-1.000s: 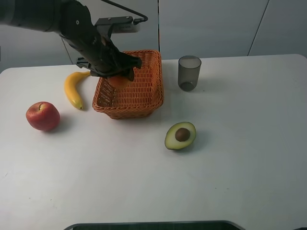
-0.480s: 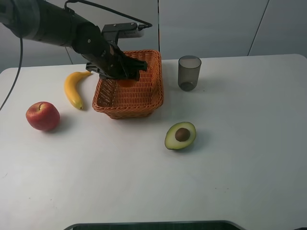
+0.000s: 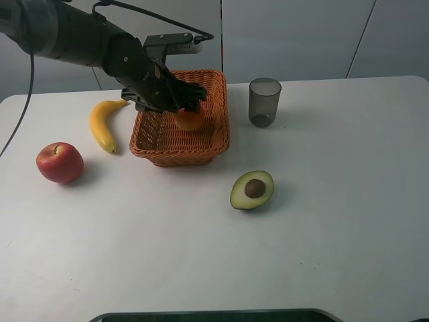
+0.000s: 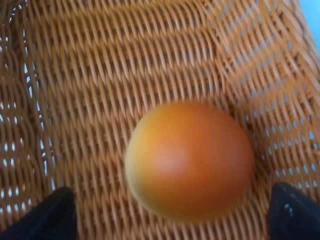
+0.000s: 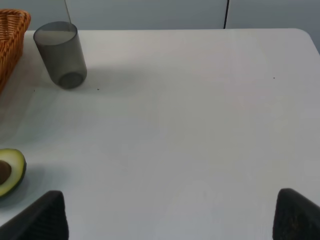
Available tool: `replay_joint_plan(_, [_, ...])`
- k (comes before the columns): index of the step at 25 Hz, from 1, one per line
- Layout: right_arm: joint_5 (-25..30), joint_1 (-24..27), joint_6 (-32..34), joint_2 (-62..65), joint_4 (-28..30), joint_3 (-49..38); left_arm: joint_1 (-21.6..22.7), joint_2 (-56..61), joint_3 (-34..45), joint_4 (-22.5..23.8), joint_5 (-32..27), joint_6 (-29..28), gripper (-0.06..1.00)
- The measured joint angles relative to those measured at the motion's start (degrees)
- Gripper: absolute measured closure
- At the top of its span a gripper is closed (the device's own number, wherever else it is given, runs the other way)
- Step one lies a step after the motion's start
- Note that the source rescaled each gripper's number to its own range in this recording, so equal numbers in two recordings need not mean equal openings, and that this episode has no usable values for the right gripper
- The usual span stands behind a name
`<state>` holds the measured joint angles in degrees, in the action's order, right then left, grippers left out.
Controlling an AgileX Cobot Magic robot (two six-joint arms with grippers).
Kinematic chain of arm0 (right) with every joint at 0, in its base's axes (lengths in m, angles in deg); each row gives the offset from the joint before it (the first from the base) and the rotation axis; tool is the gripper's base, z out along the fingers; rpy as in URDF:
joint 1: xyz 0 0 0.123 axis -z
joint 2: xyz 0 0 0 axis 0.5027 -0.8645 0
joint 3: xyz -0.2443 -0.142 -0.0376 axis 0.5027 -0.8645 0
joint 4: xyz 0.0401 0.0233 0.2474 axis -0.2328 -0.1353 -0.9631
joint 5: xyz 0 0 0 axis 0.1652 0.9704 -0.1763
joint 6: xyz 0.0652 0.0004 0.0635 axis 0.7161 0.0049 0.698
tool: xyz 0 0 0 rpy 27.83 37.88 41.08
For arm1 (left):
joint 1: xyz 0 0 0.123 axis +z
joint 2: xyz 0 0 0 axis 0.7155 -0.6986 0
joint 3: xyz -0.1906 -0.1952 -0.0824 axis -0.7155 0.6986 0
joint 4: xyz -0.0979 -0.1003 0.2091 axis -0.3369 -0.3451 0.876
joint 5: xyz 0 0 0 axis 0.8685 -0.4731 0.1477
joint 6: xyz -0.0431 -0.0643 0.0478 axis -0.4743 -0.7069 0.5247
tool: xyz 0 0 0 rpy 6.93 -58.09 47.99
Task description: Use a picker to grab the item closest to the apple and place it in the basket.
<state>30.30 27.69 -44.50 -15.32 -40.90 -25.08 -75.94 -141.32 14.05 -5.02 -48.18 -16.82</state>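
An orange [image 3: 189,120] lies inside the woven basket [image 3: 179,144], just under my left gripper [image 3: 181,100]. In the left wrist view the orange [image 4: 189,160] looks blurred on the basket floor [image 4: 100,75], and the gripper [image 4: 170,214] stands open, its dark fingertips [image 4: 45,215] wide apart and off the fruit. The red apple [image 3: 59,162] sits at the left of the table, with the banana [image 3: 102,124] behind it. My right gripper [image 5: 167,216] is open over bare table; the high view does not show it.
A halved avocado [image 3: 253,190] lies in front of the basket to the right, also seen as an avocado [image 5: 9,171] from the right wrist. A grey cup [image 3: 264,102] stands right of the basket. The table [image 3: 322,221] is white.
The orange has left the left gripper's fingers and dropped to the basket floor. The left gripper has opened and stays over the basket.
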Motion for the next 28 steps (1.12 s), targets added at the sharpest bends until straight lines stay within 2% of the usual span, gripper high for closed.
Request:
replay_joint_plan(6, [0.00,0.00,0.00,0.00,0.00,0.00,0.00,0.82,-0.38,0.54,-2.78,0.11,-0.03])
replay_joint_plan(12, [0.00,0.00,0.00,0.00,0.00,0.00,0.00,8.30,-0.71,0.90,-9.22,6.85,-0.04])
replay_joint_plan(15, [0.00,0.00,0.00,0.00,0.00,0.00,0.92,12.90,-0.71,0.90,-13.17,8.38,-0.04])
replay_joint_plan(18, [0.00,0.00,0.00,0.00,0.00,0.00,3.44,17.96,1.13,0.90,-15.74,9.28,-0.04])
replay_joint_plan(22, [0.00,0.00,0.00,0.00,0.00,0.00,7.88,25.84,6.14,-1.63,-18.87,14.70,-0.04])
replay_joint_plan(28, [0.00,0.00,0.00,0.00,0.00,0.00,17.26,40.51,12.77,-4.08,-25.78,19.19,-0.05])
